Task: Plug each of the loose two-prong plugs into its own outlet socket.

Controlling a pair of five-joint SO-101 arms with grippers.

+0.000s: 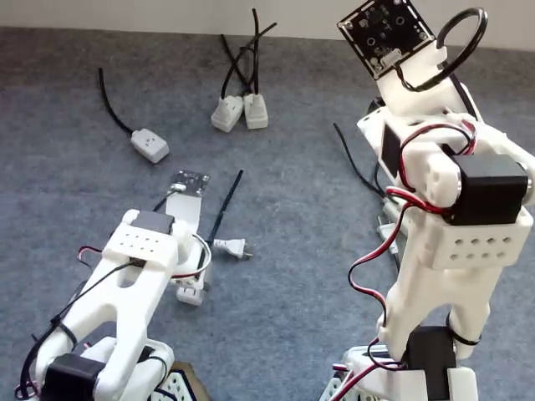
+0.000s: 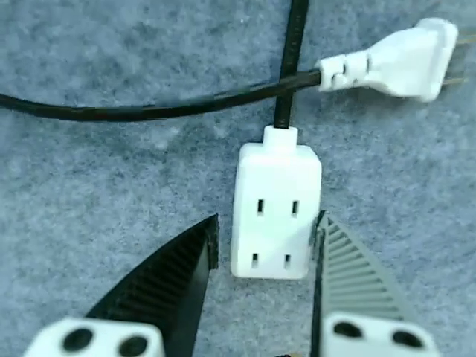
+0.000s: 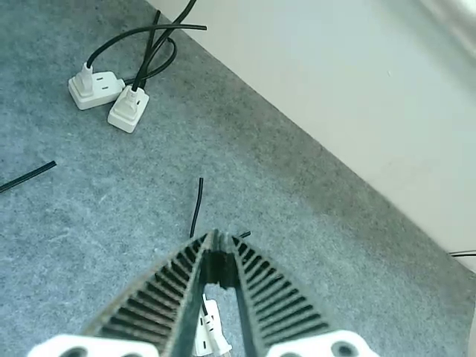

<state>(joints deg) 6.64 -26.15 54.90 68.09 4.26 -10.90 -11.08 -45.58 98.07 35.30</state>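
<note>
From the high view, two white sockets lie touching at 12 o'clock on the grey desk (image 1: 292, 200): the first far socket (image 1: 226, 114) and the second far socket (image 1: 255, 110), each with black cords rising from it. An empty socket (image 1: 150, 145) sits alone at 10 o'clock. A loose plug (image 1: 235, 247) lies near the centre, prongs toward 3 o'clock, just beside the left arm, whose left hand (image 1: 191, 291) hangs low at 7 o'clock.

In the left wrist view, the left hand (image 2: 266, 222) is spread wide around a near socket (image 2: 277, 186) without yet clamping it. All its slots are bare. The loose plug (image 2: 394, 63) lies close beyond it, its cord crossing the socket's own lead.

In the right wrist view, the right hand (image 3: 219, 238) is shut on nothing, high above the dark cord of a second plug (image 3: 208, 335), whose white body lies on the desk beyond the fingers. Well beyond it, the first far socket (image 3: 93, 88) and the second far socket (image 3: 126, 111) each appear to carry a seated white plug.

By my reading the job is about half done. Two plugs look to be in, while the other two lie on the desk. The empty socket and the near socket wait for them.
</note>
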